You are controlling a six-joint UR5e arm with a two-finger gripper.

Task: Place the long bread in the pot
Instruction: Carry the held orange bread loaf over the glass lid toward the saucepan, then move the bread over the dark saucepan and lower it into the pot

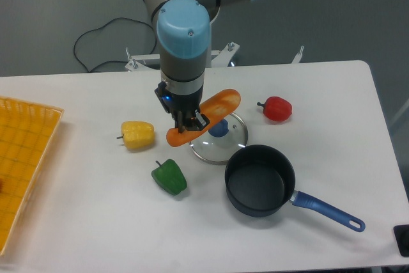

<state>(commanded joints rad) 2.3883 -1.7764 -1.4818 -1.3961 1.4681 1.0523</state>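
Note:
The long bread is an orange-golden toy loaf, held tilted above the table, its upper end to the right and its lower end to the left. My gripper is shut on its lower half. The loaf hangs over the glass lid, up and left of the pot. The pot is a dark round saucepan with nothing in it, standing at the front right with its blue handle pointing to the lower right.
A round glass lid with a blue knob lies just left of the pot. A yellow pepper, a green pepper and a red pepper lie around. A yellow basket stands at the left edge.

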